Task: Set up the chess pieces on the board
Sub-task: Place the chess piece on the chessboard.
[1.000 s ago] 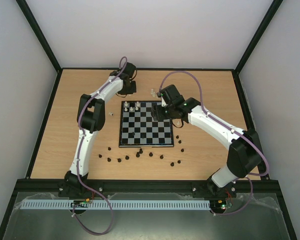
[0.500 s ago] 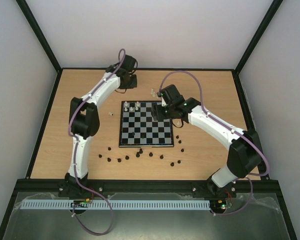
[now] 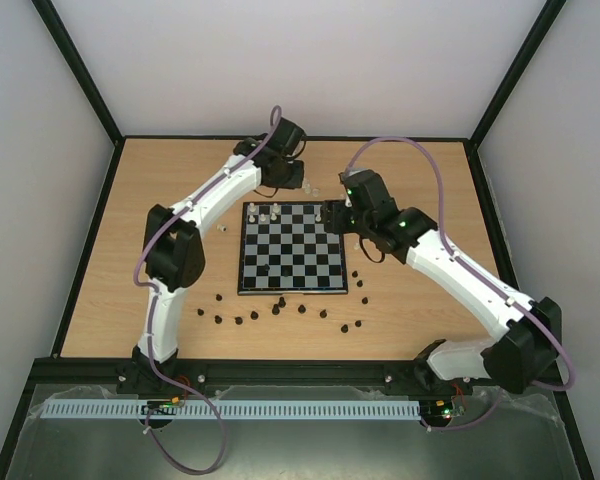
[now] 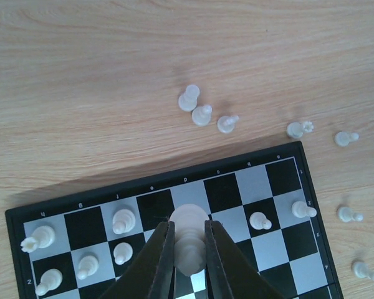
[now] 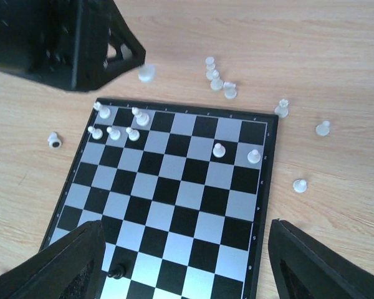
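Now, your wood-grain worktop (image 3: 420,170) sits between pale walls (image 3: 280,60); left end effector (image 4: 188,225) pinches white piece (image 4: 188,255) over board (image 3: 292,262); right end effector (image 5: 190,261) gapes empty above board.

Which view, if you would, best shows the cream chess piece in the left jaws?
Left wrist: the cream chess piece sits large between the jaws. Right wrist shows it small; top external barely resolves it.

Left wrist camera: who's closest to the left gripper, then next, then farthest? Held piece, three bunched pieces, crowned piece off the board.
1. Held white piece, in the left gripper.
2. Three bunched pieces, ahead on the table.
3. Crowned piece, farther right.
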`<move>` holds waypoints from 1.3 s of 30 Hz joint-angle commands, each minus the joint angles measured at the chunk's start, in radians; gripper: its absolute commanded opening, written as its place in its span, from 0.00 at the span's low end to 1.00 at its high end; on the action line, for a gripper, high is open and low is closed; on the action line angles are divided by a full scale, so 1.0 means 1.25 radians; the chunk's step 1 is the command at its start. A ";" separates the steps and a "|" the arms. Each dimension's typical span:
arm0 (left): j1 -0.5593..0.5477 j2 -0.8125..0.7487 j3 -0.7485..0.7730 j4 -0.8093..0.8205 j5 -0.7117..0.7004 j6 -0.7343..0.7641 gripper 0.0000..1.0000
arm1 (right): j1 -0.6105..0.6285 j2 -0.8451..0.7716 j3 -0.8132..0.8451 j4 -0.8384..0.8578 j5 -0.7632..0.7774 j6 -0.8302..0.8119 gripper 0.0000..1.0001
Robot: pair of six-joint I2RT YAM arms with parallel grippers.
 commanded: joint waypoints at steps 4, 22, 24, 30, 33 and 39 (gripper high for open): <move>-0.030 0.044 0.024 -0.026 0.009 -0.001 0.09 | -0.001 -0.019 -0.017 0.015 0.039 0.013 0.73; -0.047 0.076 -0.050 -0.001 -0.042 -0.013 0.09 | -0.002 -0.003 -0.014 0.016 0.009 0.011 0.73; -0.044 0.084 -0.058 0.003 -0.049 -0.015 0.09 | -0.002 -0.003 -0.014 0.016 0.008 0.010 0.72; -0.030 0.089 -0.087 0.025 -0.049 -0.017 0.10 | -0.002 0.004 -0.013 0.016 0.004 0.009 0.73; -0.026 0.093 -0.096 0.031 -0.054 -0.018 0.11 | -0.002 0.008 -0.013 0.016 0.001 0.009 0.73; -0.018 0.108 -0.105 0.049 -0.059 -0.021 0.12 | -0.001 0.015 -0.013 0.016 -0.004 0.008 0.72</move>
